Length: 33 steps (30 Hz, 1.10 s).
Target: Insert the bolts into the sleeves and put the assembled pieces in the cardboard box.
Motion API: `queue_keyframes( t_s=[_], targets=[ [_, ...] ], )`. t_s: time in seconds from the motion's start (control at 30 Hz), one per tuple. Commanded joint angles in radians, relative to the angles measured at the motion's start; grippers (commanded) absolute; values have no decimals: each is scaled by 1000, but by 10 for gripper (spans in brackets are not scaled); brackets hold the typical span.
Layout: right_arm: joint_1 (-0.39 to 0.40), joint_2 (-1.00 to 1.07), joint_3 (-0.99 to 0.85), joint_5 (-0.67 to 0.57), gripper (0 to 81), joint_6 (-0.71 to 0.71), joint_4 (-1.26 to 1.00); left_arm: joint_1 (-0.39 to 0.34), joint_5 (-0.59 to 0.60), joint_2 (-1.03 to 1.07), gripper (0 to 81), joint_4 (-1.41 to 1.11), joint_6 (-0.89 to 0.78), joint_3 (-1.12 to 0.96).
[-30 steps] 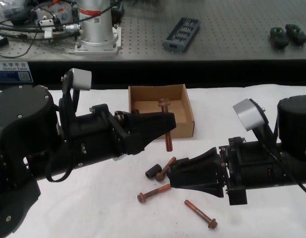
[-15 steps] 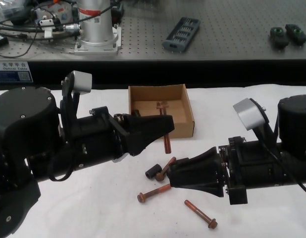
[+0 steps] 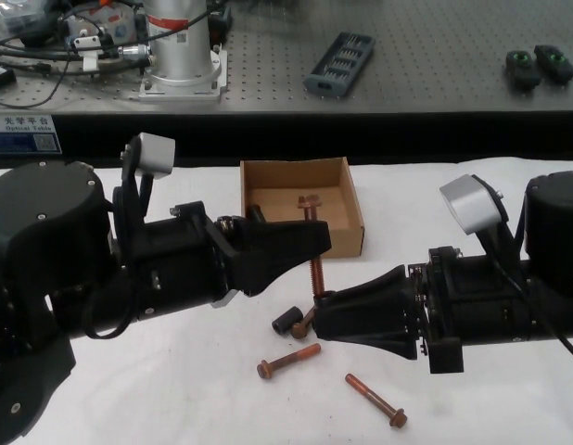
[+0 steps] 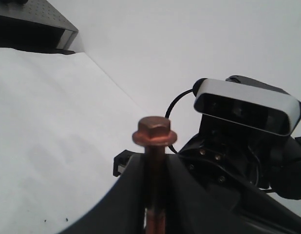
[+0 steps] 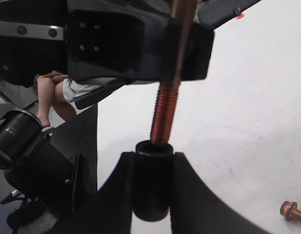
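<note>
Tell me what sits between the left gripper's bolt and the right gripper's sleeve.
Nothing; in the right wrist view the tip of the bolt meets the mouth of the sleeve.

A blue-and-white label (image 3: 23, 133) sat at ten o'clock on the front edge of the far table (image 3: 426, 65), its larger print reading 'Optical Table'.

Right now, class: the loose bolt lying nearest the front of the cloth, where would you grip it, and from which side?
Grip the bolt across the middle of its shank, coming down from above. It lies flat on the cloth with bare cloth on both sides, so the jaws should be able to straddle the shank crosswise. Its flanged head is at the near end.
</note>
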Motion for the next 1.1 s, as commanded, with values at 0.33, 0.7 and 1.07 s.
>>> queue_keyframes(
  t_s=[0.33,0.7,1.07],
  targets=[
    [-1,1,-6,-11,43,1,-25,-5,31,-4,6,-31,-25,-10],
    [-1,1,-6,-11,43,1,-25,-5,-16,-4,6,-47,-25,-10],
    [-1,1,-6,-11,43,1,-25,-5,-16,-4,6,-51,-25,-10]
  ],
)
